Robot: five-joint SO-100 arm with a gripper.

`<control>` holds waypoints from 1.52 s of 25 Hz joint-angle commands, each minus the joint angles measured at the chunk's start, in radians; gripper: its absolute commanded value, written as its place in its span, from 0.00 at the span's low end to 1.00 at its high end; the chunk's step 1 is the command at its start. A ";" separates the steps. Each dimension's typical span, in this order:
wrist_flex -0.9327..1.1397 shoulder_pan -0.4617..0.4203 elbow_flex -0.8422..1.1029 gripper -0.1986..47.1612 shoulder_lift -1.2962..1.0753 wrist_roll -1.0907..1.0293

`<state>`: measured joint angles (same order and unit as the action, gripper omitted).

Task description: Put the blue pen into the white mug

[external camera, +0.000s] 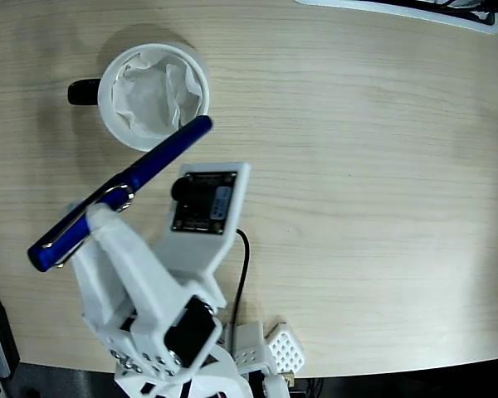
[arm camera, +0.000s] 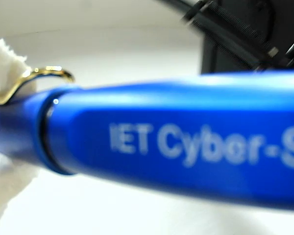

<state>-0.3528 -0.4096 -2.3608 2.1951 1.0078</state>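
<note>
The blue pen (external camera: 124, 189) is held up off the table, tilted, its upper end close to the rim of the white mug (external camera: 153, 97) and its clipped cap end pointing down-left. My gripper (external camera: 100, 217) is shut on the pen near its clip, with white padded fingers (external camera: 116, 249) around it. The mug stands at the upper left of the fixed view, its black handle on the left and crumpled white paper inside. In the wrist view the pen (arm camera: 176, 147) fills the frame crosswise, white lettering on its barrel and a gold clip at the left.
The white arm base and a black cable (external camera: 242, 274) sit at the bottom of the fixed view. A white object (external camera: 415, 10) lies along the table's far edge at top right. Dark equipment (arm camera: 245, 39) shows behind the pen in the wrist view.
</note>
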 commanded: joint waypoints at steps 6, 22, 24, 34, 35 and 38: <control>-0.089 -0.114 -0.123 0.00 -0.026 0.035; -0.089 -0.097 -0.107 0.02 -0.192 0.032; -0.089 -0.087 -0.106 0.10 -0.206 0.032; -0.089 -0.095 -0.106 0.55 -0.218 0.037; -0.089 -0.091 -0.109 0.54 -0.209 0.035; -0.089 -0.072 -0.130 0.32 -0.155 0.029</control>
<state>-0.4157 -0.4909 -2.4866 1.9589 1.0385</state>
